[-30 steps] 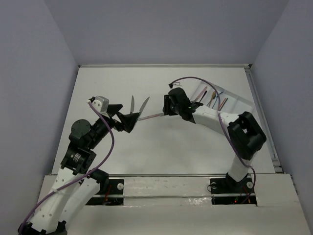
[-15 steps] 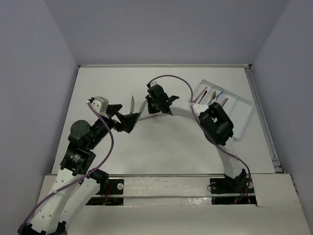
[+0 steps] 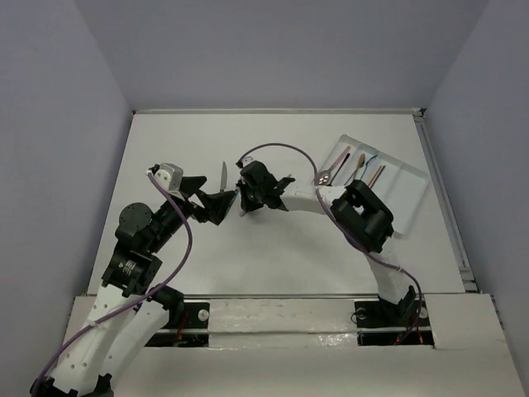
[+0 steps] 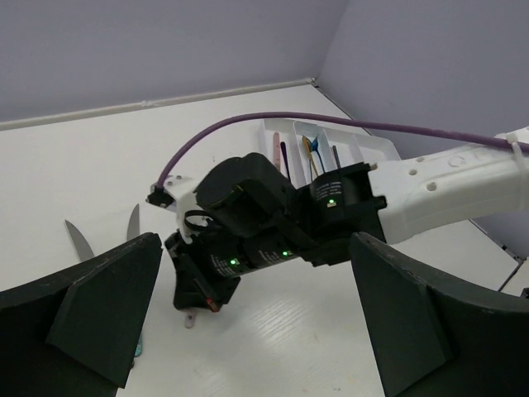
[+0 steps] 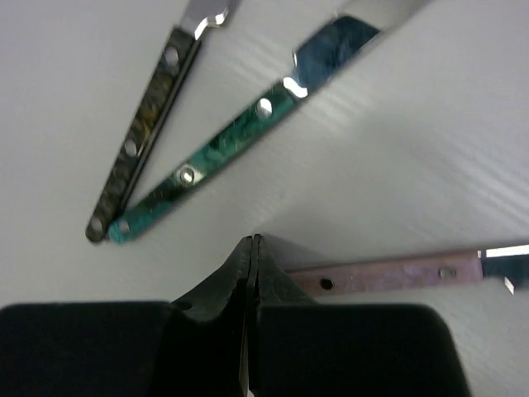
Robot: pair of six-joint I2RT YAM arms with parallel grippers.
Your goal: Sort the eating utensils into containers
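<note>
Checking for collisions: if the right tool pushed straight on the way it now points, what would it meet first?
Likely the green-handled knife, lying across the line ahead of the right tool. Depth is unclear in the wrist view; it might press into the table first.

No readable text.
Nothing legible on the knife handles (image 5: 207, 153), tray (image 3: 407, 187) or arm housings (image 4: 446, 186): just small white lettering on the right arm's black housings, too small to read.
</note>
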